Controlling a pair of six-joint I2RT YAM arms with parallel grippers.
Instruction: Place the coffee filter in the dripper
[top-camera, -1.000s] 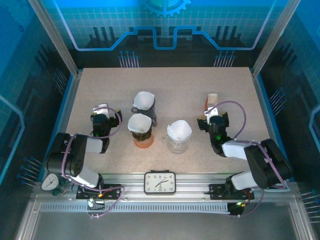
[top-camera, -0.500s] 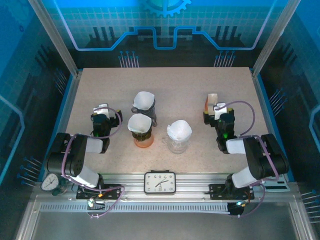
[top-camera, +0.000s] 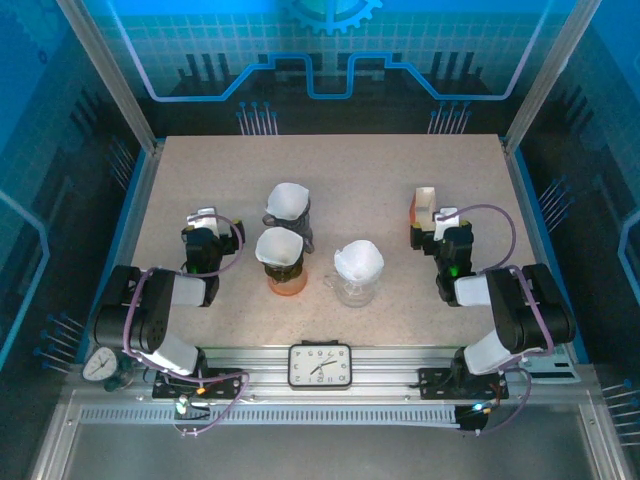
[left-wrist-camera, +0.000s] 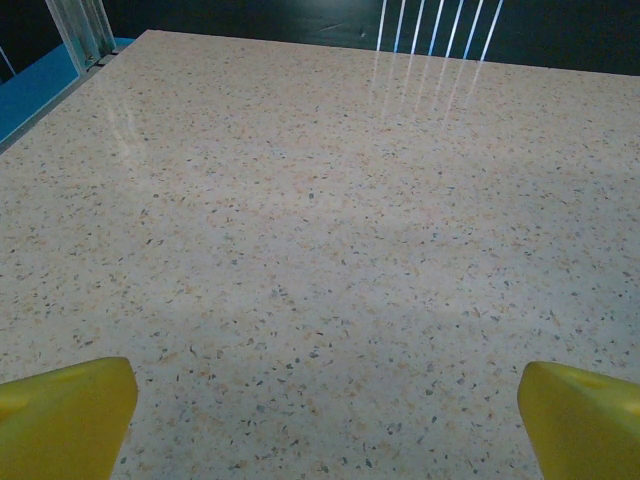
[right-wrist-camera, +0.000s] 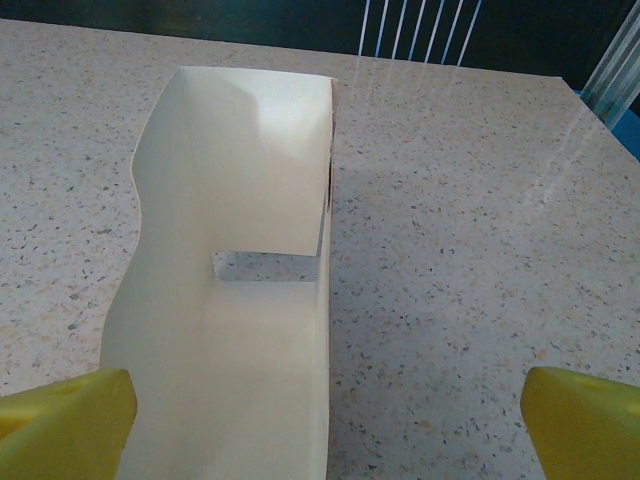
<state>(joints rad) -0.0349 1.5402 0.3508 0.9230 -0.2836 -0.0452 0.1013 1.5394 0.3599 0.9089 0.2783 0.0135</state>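
Left fingers (left-wrist-camera: 65, 410) spread wide over bare table (left-wrist-camera: 320, 200). Mid-table, a white coffee filter (top-camera: 358, 260) sits in each: grey dripper (top-camera: 300, 234), orange dripper (top-camera: 288, 283), glass dripper (top-camera: 355, 291). Right fingers (right-wrist-camera: 65, 415) spread too, an open paper box (right-wrist-camera: 240, 300) between them, near the right edge.

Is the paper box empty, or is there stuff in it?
Empty. The right wrist view looks down into the open box. Its cream walls and floor are bare, and nothing lies inside.

An open cream paper box (right-wrist-camera: 230, 380) lies on the speckled beige surface (top-camera: 380, 170). A square black clock with a white face (top-camera: 320, 365) sits at the near edge.
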